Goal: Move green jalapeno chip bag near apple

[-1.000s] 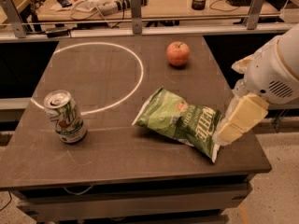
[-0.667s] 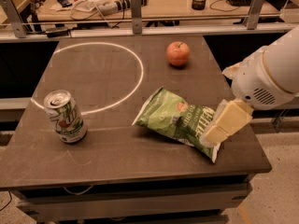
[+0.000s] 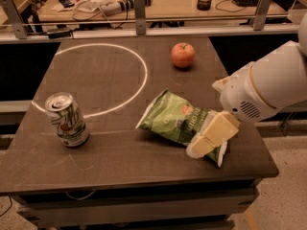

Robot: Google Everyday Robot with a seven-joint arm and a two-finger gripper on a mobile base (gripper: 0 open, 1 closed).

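The green jalapeno chip bag (image 3: 171,119) lies flat on the dark table (image 3: 120,166), right of centre near the front. The red-orange apple (image 3: 183,55) stands at the back of the table, well apart from the bag and behind it. My gripper (image 3: 211,139), cream-coloured, hangs from the white arm (image 3: 268,90) that comes in from the right. It is down over the bag's right end and covers that end.
A green-and-white soda can (image 3: 67,120) stands upright at the front left. A white circle line (image 3: 140,75) is marked on the table's back left. The table's right edge is just beyond the bag. Behind is a railing and a cluttered desk (image 3: 144,4).
My gripper has moved left and lower, from beside the bag's right end to over it. The bag, apple and can have not moved.
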